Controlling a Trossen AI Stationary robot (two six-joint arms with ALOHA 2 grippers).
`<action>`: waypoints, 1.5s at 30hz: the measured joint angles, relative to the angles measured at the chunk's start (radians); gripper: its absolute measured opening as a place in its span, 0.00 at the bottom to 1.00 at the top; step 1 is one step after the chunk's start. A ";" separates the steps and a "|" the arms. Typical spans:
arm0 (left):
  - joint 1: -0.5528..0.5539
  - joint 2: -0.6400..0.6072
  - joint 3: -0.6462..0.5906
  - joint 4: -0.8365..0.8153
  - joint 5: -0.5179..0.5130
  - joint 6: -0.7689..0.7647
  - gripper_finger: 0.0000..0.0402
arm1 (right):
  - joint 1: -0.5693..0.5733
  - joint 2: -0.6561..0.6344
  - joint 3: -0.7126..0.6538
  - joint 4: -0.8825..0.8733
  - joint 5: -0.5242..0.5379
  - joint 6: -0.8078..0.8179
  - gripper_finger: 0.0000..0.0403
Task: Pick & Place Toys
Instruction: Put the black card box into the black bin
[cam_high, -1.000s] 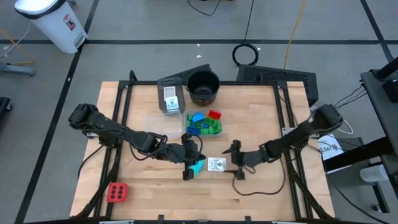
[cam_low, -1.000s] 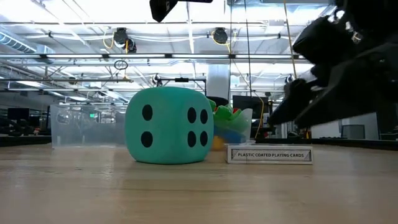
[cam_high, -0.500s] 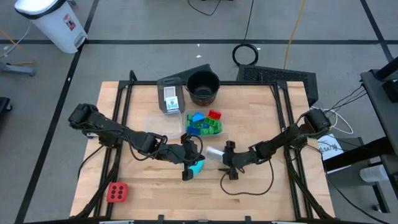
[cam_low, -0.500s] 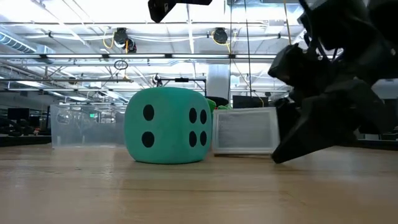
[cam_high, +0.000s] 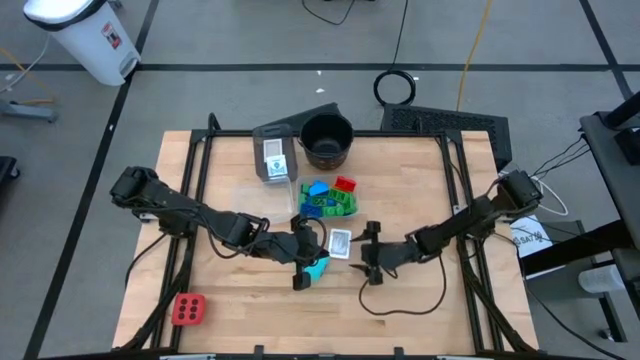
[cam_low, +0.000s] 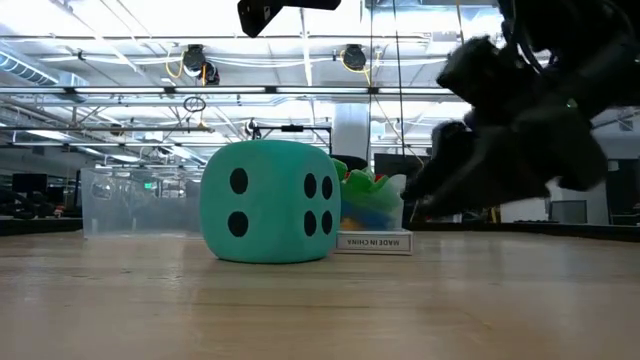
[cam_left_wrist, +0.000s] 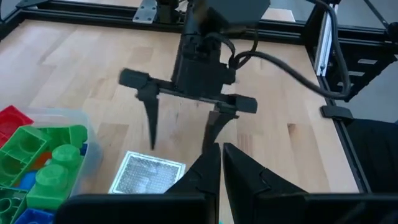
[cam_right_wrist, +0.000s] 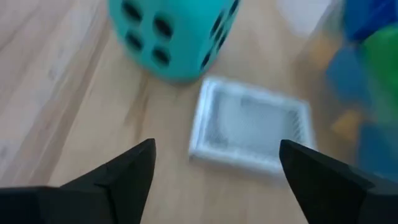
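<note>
High view: clear tub already stocked with green, blue and red blocks. Outstanding: card box flat on the table beside it; cyan dotted cube just beside the box; red dotted cube well apart near the table's corner. Right gripper, fingers spread and empty, sits just beside the card box. Left gripper, fingers closed, rests over the cyan cube.

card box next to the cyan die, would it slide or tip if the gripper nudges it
The card box lies flat on the bare wood table, so it would likely slide, not tip. It looks rigid and light. Pushed left, the cyan die beside it could block it.
</note>
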 joint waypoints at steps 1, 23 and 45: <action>0.000 0.000 0.000 0.000 0.000 0.000 0.06 | -0.003 0.000 0.000 0.021 0.019 -0.016 0.78; 0.000 0.000 0.000 -0.011 0.000 0.000 0.06 | 0.014 -0.062 -0.003 -0.017 -0.667 0.107 0.72; -0.001 0.000 0.000 -0.018 0.003 -0.057 0.06 | -0.103 0.076 0.167 -0.193 -0.608 -0.394 0.79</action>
